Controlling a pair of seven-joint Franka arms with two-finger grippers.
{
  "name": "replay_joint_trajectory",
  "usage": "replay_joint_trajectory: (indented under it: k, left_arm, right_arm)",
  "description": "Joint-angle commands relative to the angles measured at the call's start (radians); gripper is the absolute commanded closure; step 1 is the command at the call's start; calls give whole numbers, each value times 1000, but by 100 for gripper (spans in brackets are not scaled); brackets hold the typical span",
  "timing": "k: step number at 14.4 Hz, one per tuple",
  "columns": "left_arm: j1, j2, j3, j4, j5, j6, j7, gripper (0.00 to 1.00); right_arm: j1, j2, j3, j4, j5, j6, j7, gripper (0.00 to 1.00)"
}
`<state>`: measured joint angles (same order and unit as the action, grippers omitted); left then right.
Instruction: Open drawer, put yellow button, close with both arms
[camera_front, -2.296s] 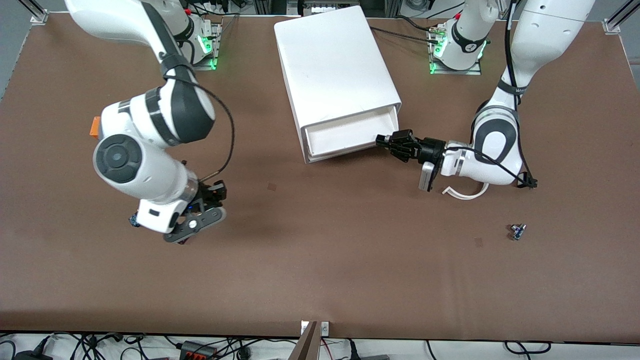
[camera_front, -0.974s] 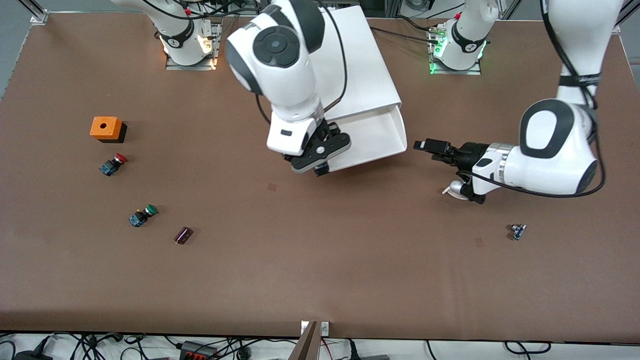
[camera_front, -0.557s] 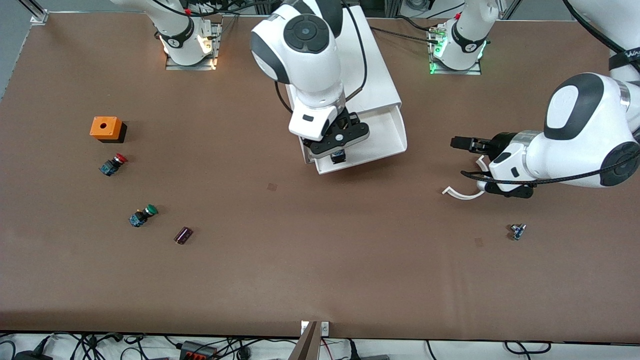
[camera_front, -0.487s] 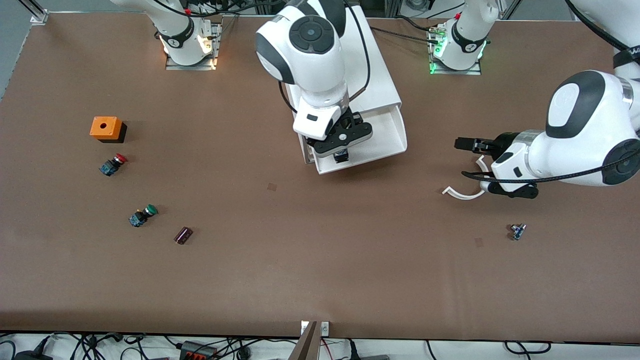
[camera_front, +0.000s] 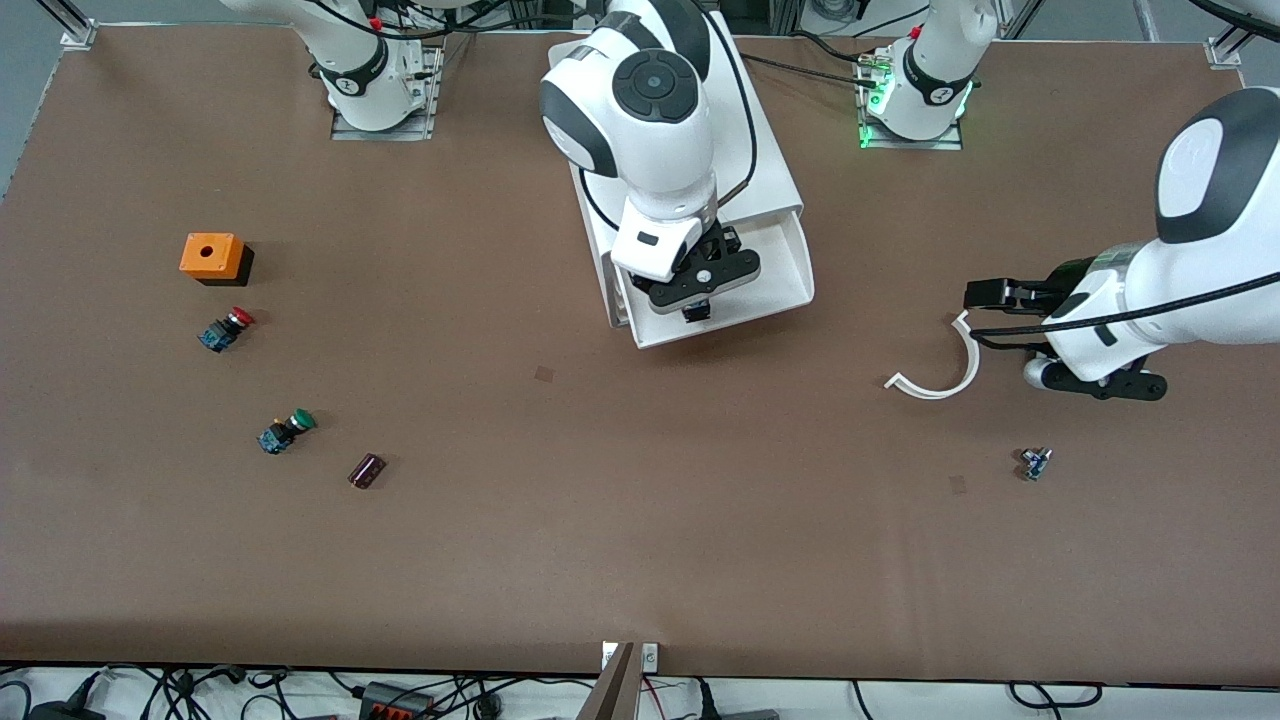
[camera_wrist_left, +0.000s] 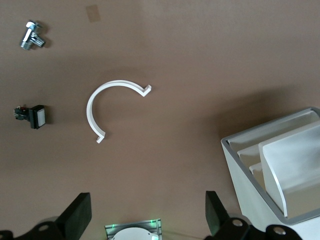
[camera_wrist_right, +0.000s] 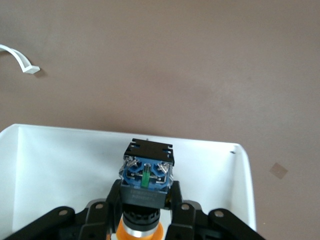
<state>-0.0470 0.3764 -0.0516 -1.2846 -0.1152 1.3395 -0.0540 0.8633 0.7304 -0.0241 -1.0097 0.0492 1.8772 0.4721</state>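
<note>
The top drawer (camera_front: 785, 268) of the white cabinet (camera_front: 770, 170) stands pulled open. My right gripper (camera_front: 697, 302) hangs over the open drawer, shut on the yellow button (camera_front: 697, 313). In the right wrist view the button's blue-and-black body (camera_wrist_right: 146, 172) points at the drawer's white floor (camera_wrist_right: 55, 170), with the yellow cap (camera_wrist_right: 140, 231) by the right gripper (camera_wrist_right: 145, 202). My left gripper (camera_front: 985, 297) is open and empty over the table, beside the cabinet toward the left arm's end. In the left wrist view, its gripper (camera_wrist_left: 146, 220) has its fingers (camera_wrist_left: 76, 219) wide apart.
A white curved strip (camera_front: 940, 370) lies under the left gripper, also in the left wrist view (camera_wrist_left: 112, 107). A small metal part (camera_front: 1035, 463) lies nearer the camera. An orange box (camera_front: 212, 257), red button (camera_front: 226, 330), green button (camera_front: 285, 432) and dark cylinder (camera_front: 366, 470) lie toward the right arm's end.
My right gripper carried the yellow button from the table's right-arm end to over the open drawer. My left gripper let go of the drawer and drew back toward its end of the table.
</note>
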Motion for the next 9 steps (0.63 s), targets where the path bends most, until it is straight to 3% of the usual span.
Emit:
replay_joint_trajectory:
  k: [1,9]
  left_arm:
    - [18,30,-5,44,17,-17,-17,0]
    - [10,30,-14,39,14,-14,-89,0]
  right_arm:
    - [8,20,0,22,33,-19,20,100]
    - [22,49,-2,22,57,-20,26,100]
